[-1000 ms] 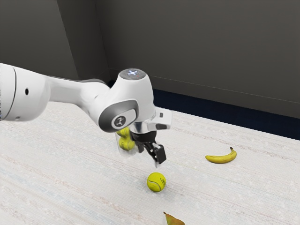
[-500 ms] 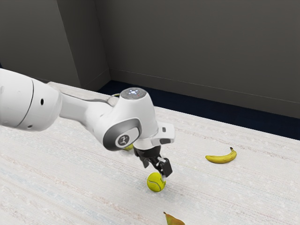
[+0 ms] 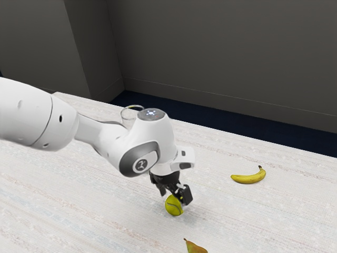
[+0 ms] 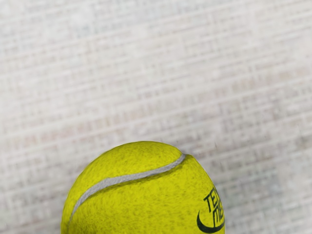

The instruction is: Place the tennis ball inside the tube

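The tennis ball (image 3: 172,207) was seen on the table (image 3: 95,211), near the middle of the exterior view's near side, where it was straddled by the gripper (image 3: 174,198), spread wide. For a secure grasp, it was to be centred and its widest part reached before pressure was applied evenly. Only then was a straight lift called for, toward the tube (image 3: 125,119), seen farther off and leftward.

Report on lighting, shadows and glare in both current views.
Exterior view: light is soft over the pale table, the banana casts only a faint shadow, and the white arm shades to gray underneath; wrist view: the tennis ball looks matte, without glare.
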